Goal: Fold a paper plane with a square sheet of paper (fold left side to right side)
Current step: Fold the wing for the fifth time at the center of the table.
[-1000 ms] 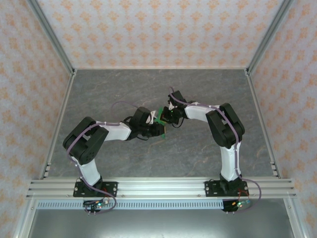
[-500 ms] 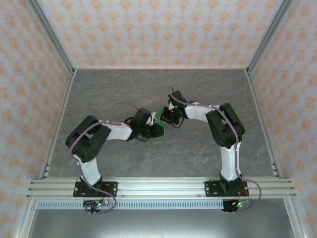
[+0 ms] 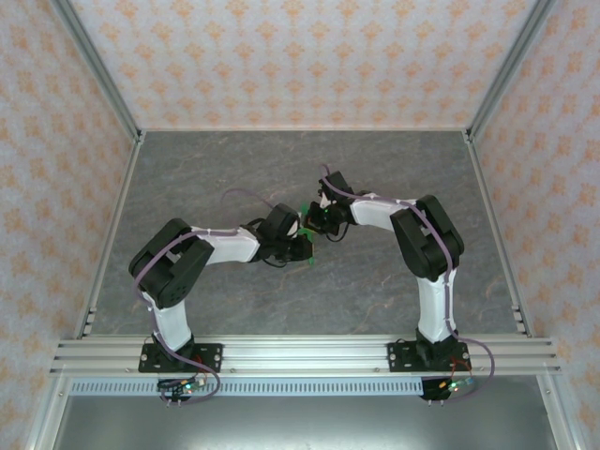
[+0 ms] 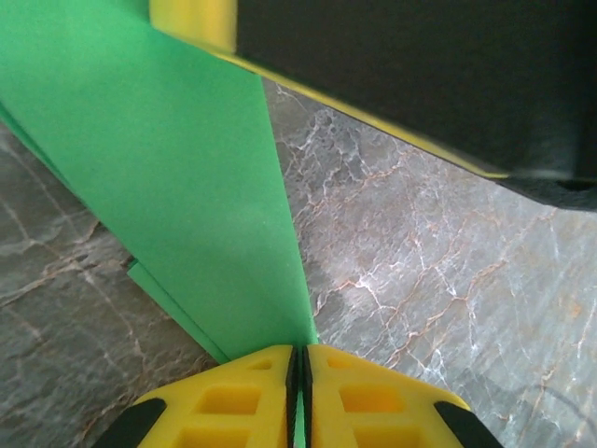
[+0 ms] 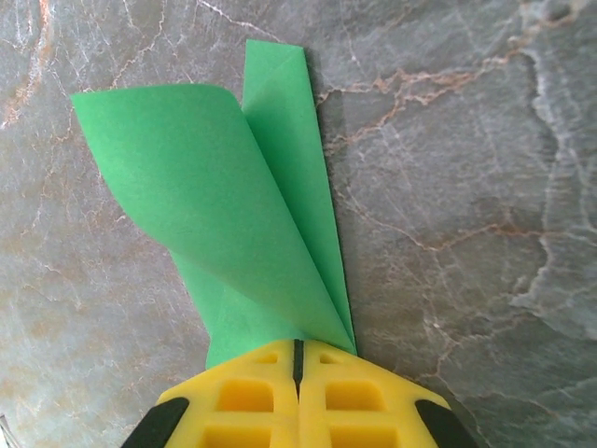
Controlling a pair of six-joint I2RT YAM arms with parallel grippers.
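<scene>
- Folded green paper point(image 5: 205, 187) is held on the grey marbled tabletop point(image 3: 234, 169), near its middle, between the two grippers.
- Right gripper point(image 5: 298, 347): its yellow fingers point(image 5: 242, 392) are pressed together, pinching the narrow end of the paper. From there the layers fan out, a wide curled flap on the left over a slimmer pointed flap on the right.
- Left gripper point(image 4: 298, 355): its yellow fingers point(image 4: 373, 401) are closed to a hairline slit on another edge of the same paper point(image 4: 187, 187), which extends from the pinch as a broad flat sheet with a second layer showing along its lower left edge.
- A black part edged in yellow point(image 4: 420, 75) crosses the top of the left wrist view, right against the upper end of the paper.
- From above, the left gripper point(image 3: 305, 251) and right gripper point(image 3: 317, 221) sit just beside each other, with slivers of paper point(image 3: 303, 209) showing between them.
- Around them are patterned orange-and-white walls point(image 3: 300, 56) and an aluminium rail point(image 3: 300, 354) carrying both arm bases.
</scene>
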